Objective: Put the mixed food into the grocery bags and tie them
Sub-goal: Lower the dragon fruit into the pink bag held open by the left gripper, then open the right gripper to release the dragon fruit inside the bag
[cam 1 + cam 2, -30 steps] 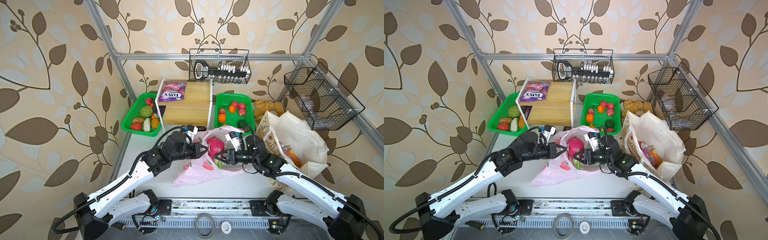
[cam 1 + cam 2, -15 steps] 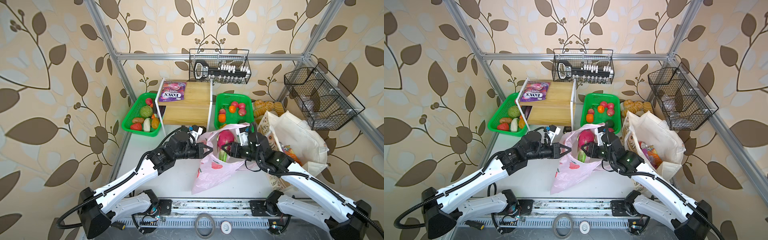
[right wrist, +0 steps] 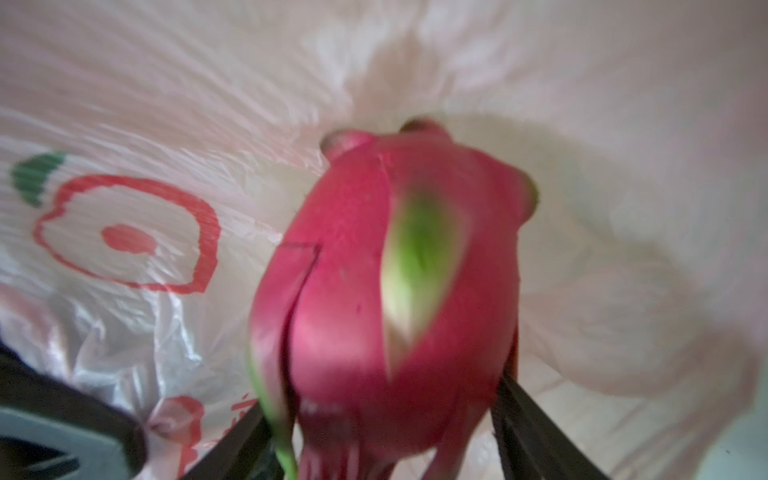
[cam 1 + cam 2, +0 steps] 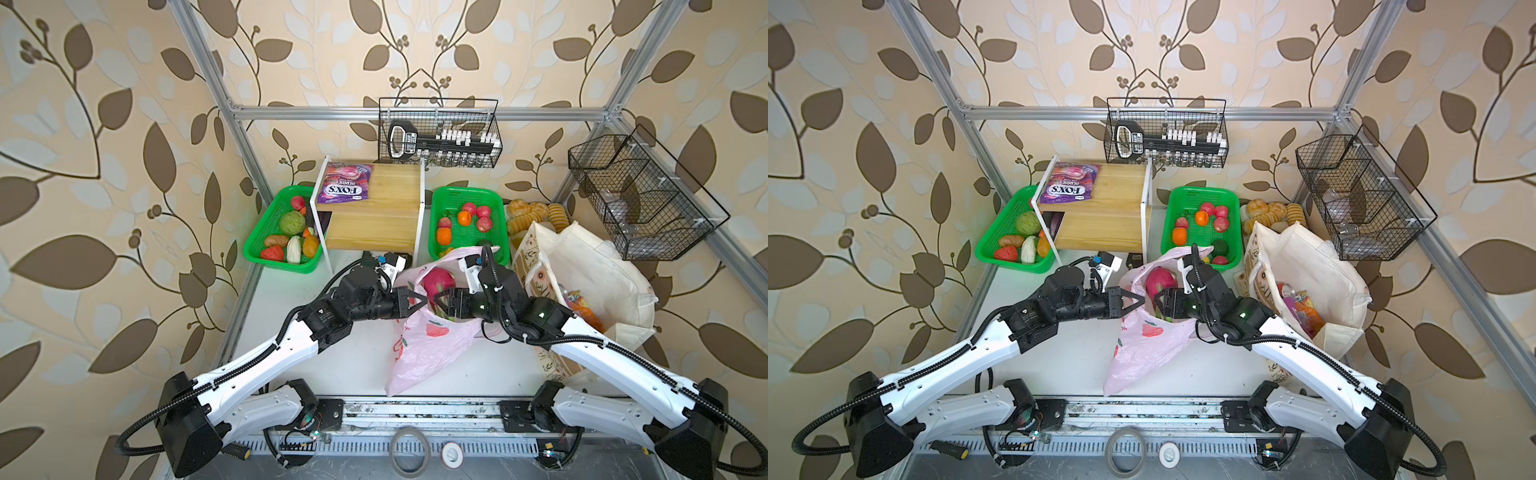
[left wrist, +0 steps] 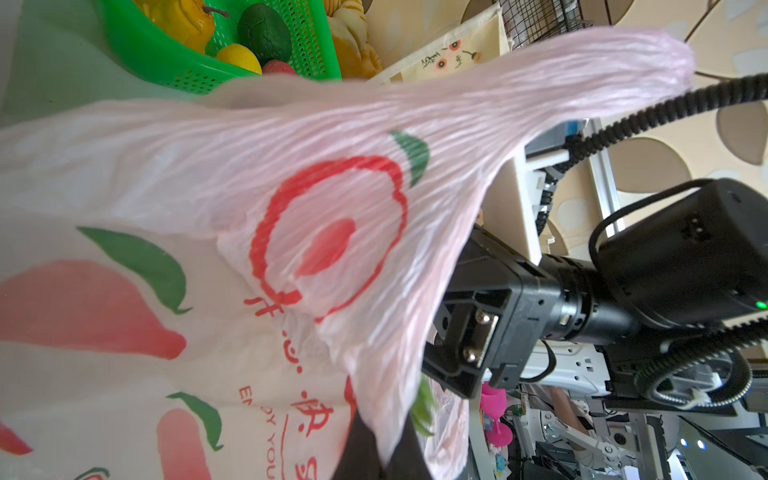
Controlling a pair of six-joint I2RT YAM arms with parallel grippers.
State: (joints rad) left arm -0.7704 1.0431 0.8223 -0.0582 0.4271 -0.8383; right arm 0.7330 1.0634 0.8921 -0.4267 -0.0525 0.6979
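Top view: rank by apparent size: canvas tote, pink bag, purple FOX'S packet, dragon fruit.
1. canvas tote
2. pink bag
3. purple FOX'S packet
4. dragon fruit, unsure: it is partly hidden in the bag, so only its visible part is ranked.

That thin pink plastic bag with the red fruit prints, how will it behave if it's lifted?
Probably floppy: the thin translucent pink plastic bag sags and creases below where the left tool pinches its rim. Likely light, so the pink dragon fruit at its mouth would probably pull it taut.
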